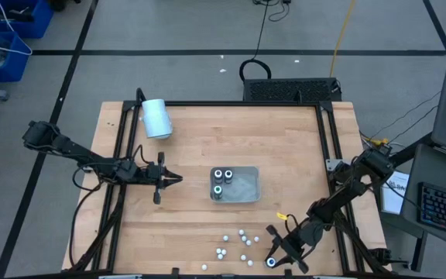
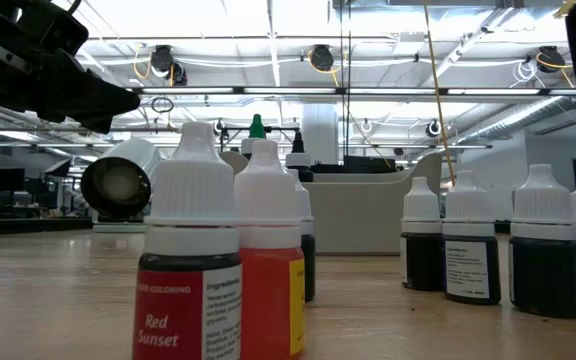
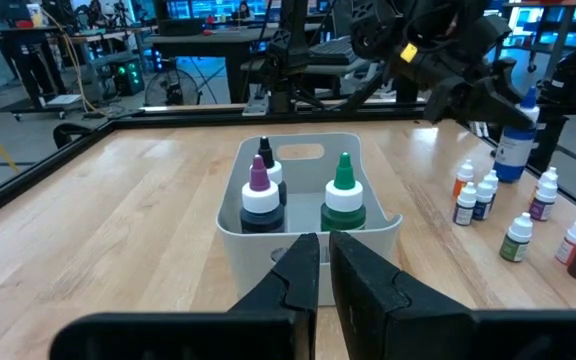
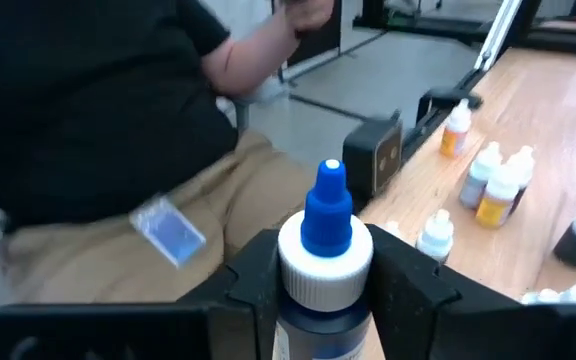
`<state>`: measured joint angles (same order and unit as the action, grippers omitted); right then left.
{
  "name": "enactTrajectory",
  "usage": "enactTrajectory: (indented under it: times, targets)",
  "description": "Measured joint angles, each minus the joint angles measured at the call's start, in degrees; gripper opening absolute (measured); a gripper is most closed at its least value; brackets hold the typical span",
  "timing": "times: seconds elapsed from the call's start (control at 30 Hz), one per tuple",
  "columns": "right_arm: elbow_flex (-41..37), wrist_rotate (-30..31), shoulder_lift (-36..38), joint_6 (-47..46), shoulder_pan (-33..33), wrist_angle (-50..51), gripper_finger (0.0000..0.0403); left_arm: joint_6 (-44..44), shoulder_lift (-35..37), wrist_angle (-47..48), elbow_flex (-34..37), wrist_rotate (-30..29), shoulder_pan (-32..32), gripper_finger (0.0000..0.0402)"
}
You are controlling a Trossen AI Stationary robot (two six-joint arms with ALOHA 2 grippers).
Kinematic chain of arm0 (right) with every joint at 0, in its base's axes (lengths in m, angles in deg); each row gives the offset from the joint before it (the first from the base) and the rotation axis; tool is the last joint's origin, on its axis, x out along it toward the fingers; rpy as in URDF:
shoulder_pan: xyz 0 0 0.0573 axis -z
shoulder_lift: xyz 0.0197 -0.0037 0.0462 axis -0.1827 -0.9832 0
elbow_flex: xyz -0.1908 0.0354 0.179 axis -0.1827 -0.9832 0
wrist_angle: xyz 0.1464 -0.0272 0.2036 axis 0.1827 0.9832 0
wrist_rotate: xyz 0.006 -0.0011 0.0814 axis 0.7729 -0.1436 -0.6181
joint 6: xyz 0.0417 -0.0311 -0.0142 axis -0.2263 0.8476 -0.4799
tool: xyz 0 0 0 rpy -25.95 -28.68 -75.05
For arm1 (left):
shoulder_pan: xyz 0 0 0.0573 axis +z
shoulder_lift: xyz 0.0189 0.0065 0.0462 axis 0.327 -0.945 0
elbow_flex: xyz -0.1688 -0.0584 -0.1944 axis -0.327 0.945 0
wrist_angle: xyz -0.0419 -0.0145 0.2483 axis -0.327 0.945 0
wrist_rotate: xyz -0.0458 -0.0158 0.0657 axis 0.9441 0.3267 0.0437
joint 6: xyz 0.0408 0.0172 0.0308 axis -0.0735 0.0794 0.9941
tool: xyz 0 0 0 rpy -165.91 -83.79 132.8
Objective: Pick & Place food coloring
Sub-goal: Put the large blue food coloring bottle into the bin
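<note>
- High view: the grey tray (image 1: 245, 186) is seen near the middle of the wooden table (image 1: 207, 132), with three dark bottles (image 1: 221, 181) grouped at its 9 o'clock end. A scatter of white-capped food coloring bottles (image 1: 237, 245) is spread at the table's 6 o'clock edge. The right gripper (image 1: 272, 260) is placed at about 5 o'clock, just beside the scatter, around a blue-topped bottle (image 1: 271, 263). The left gripper (image 1: 175, 180) is held at 9 o'clock of the tray, apart from it. A white cylinder (image 1: 156, 118) is laid on its side at 11 o'clock.
- Low view: a bottle labelled Red Sunset (image 2: 189, 270) and an orange bottle (image 2: 270, 260) are seen close up, touching; dark bottles (image 2: 473, 240) are lined up at 3 o'clock, and the cylinder's open end (image 2: 116, 184) is shown at 9 o'clock.
- Left wrist view: the left gripper's fingers (image 3: 293, 275) are pressed almost together, with nothing held. The tray (image 3: 378, 228) just beyond them is seen with purple-tipped (image 3: 259, 196), green-tipped (image 3: 343, 195) and black-tipped (image 3: 266, 160) bottles upright inside.
- Right wrist view: the blue-tipped bottle (image 4: 324, 250) is pinched upright between the right gripper's fingers (image 4: 406, 275), which touch its white collar on both sides. A seated person (image 4: 108, 130) is seen beyond the table edge.
</note>
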<state>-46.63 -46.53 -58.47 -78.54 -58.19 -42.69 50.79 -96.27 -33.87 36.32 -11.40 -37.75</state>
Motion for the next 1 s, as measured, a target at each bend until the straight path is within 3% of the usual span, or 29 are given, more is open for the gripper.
enactTrajectory:
  times: [0.2,0.43,0.63,1.0]
  targets:
    - [3.2,1.4,8.2,-2.1,2.2,13.2,0.0111,0.0,0.0,0.0,0.0,0.0,0.0,0.0037]
    - [15.9,11.5,16.8,7.5,7.0,37.4,0.011,0.6,0.0,0.0,0.0,0.0,0.0,0.0037]
    - [19.0,15.1,18.3,15.8,14.2,34.5,0.0111,0.7,0.0,0.0,0.0,0.0,0.0,0.0037]
    - [16.3,14.9,14.4,16.7,26.8,31.2,0.0113,0.8,0.0,0.5,0.0,0.0,0.0,0.0037]
